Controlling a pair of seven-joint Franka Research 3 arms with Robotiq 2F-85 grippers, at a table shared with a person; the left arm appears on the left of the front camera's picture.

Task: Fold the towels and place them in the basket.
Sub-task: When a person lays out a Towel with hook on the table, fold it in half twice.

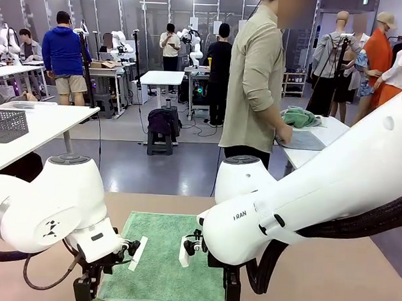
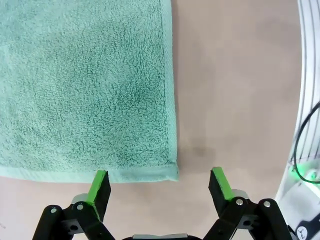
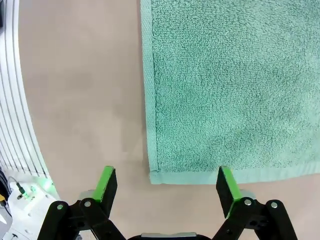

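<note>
A mint green towel (image 1: 163, 255) lies flat and unfolded on the tan table (image 1: 328, 283) between my two arms. My left gripper (image 1: 87, 289) hangs open over the towel's near left corner. In the left wrist view, that gripper (image 2: 160, 185) straddles the corner of the towel (image 2: 85, 85), with one pad over the hem and one over bare table. My right gripper (image 1: 231, 295) is open at the near right corner. In the right wrist view, it (image 3: 166, 184) likewise straddles the corner of the towel (image 3: 230, 85). Neither gripper holds anything. The basket is in view at the left.
A person (image 1: 257, 79) stands past the far edge, turned to a white side table (image 1: 321, 152), with a hand on a grey-blue towel (image 1: 303, 139) beside a crumpled green cloth (image 1: 299, 117). A grey perforated bin (image 1: 6, 124) sits on another white table at the left.
</note>
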